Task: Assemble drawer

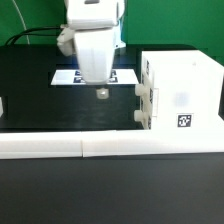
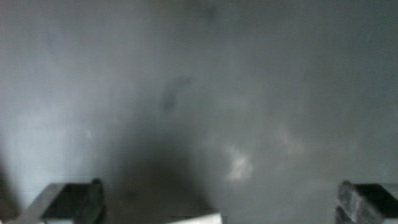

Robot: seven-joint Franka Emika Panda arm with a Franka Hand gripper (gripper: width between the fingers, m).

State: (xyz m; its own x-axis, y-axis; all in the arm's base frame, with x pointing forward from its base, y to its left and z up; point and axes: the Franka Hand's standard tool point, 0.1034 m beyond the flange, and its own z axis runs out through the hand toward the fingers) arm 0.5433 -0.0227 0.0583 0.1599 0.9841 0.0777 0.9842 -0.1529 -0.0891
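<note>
The drawer's white hollow case point(image 1: 185, 92) stands at the exterior view's right, with a square tag on its front face. Small knobbed trays point(image 1: 146, 101) sit in its left side, knobs pointing to the exterior view's left. My gripper point(image 1: 100, 91) hangs over the black table to the left of the case, apart from the trays. In the wrist view the gripper point(image 2: 221, 205) is open and empty. Its dark fingertips point(image 2: 71, 202) stand far apart at the frame's corners, over blurred grey table surface.
The marker board point(image 1: 66, 76) lies on the table behind the gripper. Long low white border bars point(image 1: 100, 148) run along the front edge. A small white piece point(image 1: 2, 105) shows at the exterior view's far left edge.
</note>
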